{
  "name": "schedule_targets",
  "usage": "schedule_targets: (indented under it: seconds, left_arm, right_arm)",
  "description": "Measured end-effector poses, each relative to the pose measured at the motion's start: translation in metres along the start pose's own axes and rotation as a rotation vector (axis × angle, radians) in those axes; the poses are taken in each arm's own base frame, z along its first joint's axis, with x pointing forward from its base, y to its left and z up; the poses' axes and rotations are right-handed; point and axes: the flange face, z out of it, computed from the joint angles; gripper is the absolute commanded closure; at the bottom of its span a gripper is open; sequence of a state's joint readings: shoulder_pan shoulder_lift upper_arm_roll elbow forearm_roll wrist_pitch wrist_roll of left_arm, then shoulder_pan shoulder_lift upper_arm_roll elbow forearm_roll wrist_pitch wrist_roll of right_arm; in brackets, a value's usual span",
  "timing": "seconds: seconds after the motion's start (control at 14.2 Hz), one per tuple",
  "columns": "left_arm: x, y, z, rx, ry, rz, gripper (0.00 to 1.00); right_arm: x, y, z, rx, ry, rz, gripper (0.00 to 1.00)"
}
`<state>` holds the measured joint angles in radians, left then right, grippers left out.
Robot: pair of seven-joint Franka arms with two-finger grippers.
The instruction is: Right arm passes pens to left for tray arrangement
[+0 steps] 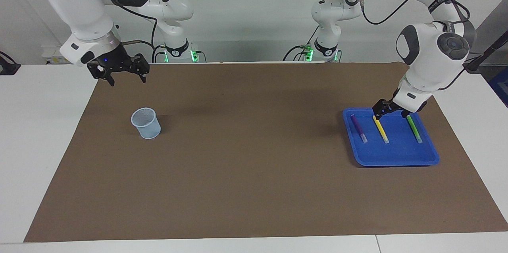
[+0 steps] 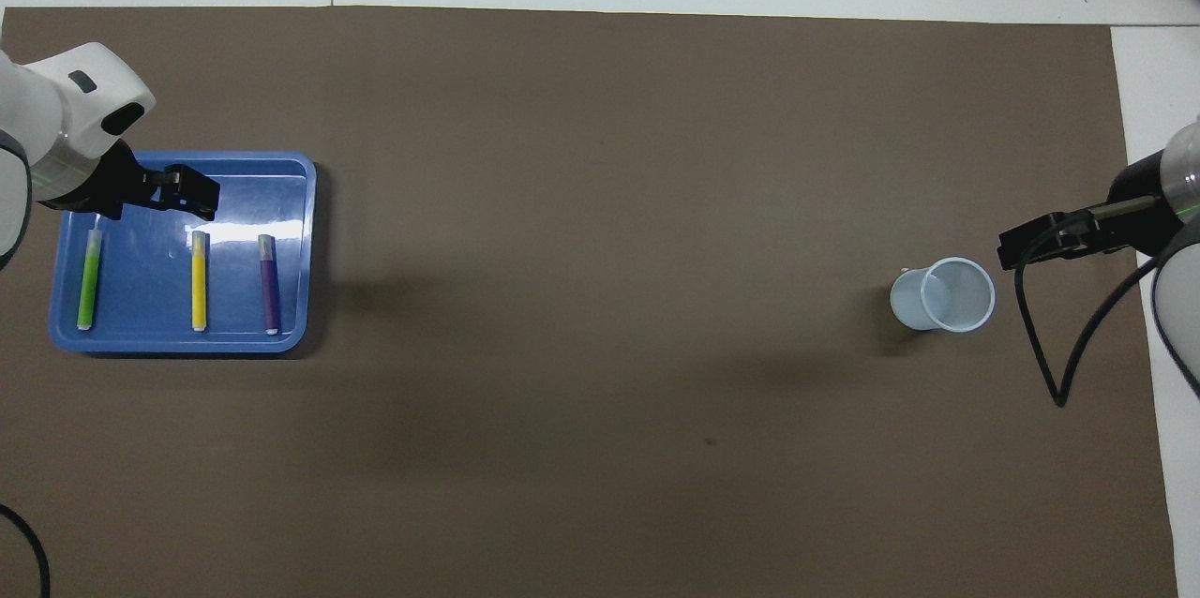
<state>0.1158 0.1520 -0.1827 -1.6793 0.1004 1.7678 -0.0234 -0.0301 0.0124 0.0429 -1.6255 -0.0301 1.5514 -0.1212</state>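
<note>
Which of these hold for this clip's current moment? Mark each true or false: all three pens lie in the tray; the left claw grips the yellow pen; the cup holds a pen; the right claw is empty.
1. All three pens lie in the blue tray: true; purple pen, yellow pen, green pen.
2. The left claw grips the yellow pen: false; it hangs open above the tray, holding nothing.
3. The cup holds a pen: false; it is empty.
4. The right claw is empty: true.
</note>
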Motion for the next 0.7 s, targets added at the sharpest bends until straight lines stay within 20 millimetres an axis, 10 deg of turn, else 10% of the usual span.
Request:
schedule_targets:
  seconds: [0.7]
  left_arm:
    - [-0.053,0.012,-0.084,-0.002,-0.001,0.001,0.0]
  right_arm:
    - [0.0,0.0,0.0,0.0,0.0,0.0,0.0]
